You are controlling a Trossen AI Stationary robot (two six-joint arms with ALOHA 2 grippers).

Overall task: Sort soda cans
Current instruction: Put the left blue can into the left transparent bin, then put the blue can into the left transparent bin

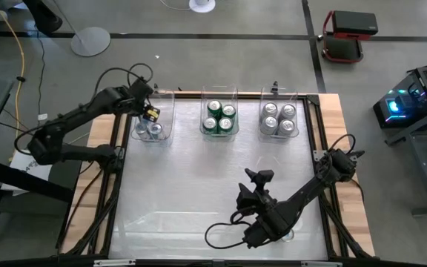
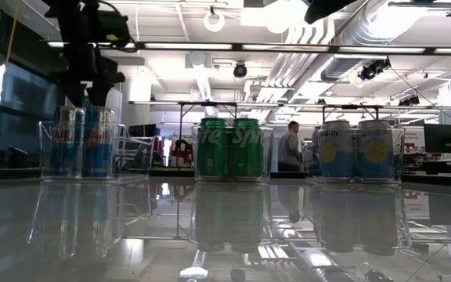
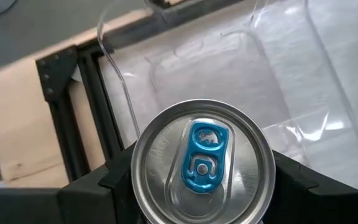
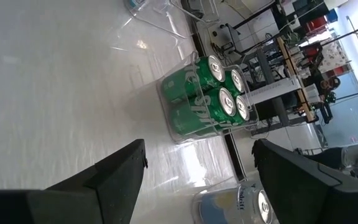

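can [image 3: 202,163] upright between left fingers [image 3: 86,193], top up

A wide open stretch of white worktop [image 1: 199,178] lies between the near edge and three clear plastic bins in a row along the far edge. The middle bin [image 1: 220,117] is filled by four green soda cans [image 1: 219,117]; the right bin [image 1: 280,119] by four silver cans [image 1: 279,118]. The left bin [image 1: 153,122] keeps bare floor in its far half, under the blue-tabbed can [image 3: 202,163] held in the left claw [image 1: 148,113]. Gaps of bare worktop separate the bins. The right arm [image 1: 288,211] sprawls across the near right corner.
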